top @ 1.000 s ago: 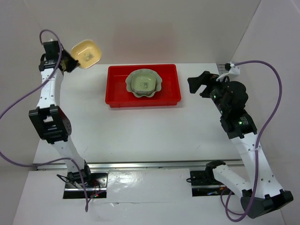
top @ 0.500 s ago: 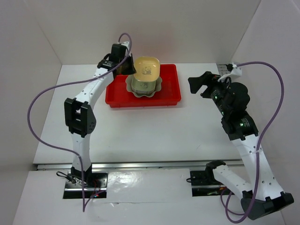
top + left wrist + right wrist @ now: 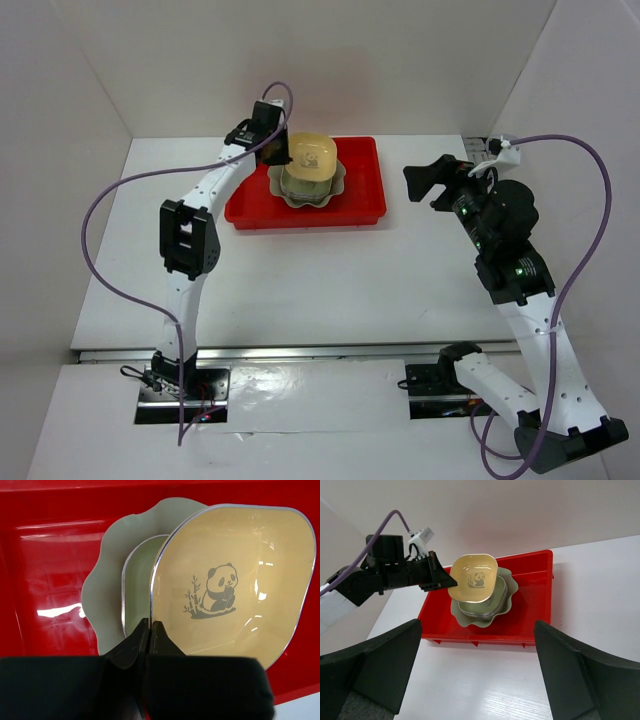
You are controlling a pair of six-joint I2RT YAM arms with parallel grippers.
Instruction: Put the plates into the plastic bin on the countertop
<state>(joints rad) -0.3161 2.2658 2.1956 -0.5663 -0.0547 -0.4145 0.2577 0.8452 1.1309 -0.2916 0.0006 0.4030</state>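
Left wrist camera is showing my left fingers (image 3: 132, 647) squeezing tight on the edge of the yellow plate (image 3: 235, 580), the one with the panda on it. I am holding it tilted up over the red bin (image 3: 50, 555). Under it a small green plate (image 3: 136, 590) is sitting inside the big pale-green plate (image 3: 97, 600) with the wavy edge, and both are lying in the bin. The bin is resting on the white counter (image 3: 330, 280). My right fingers (image 3: 375, 665) are sitting wide apart off to the side, holding nothing.
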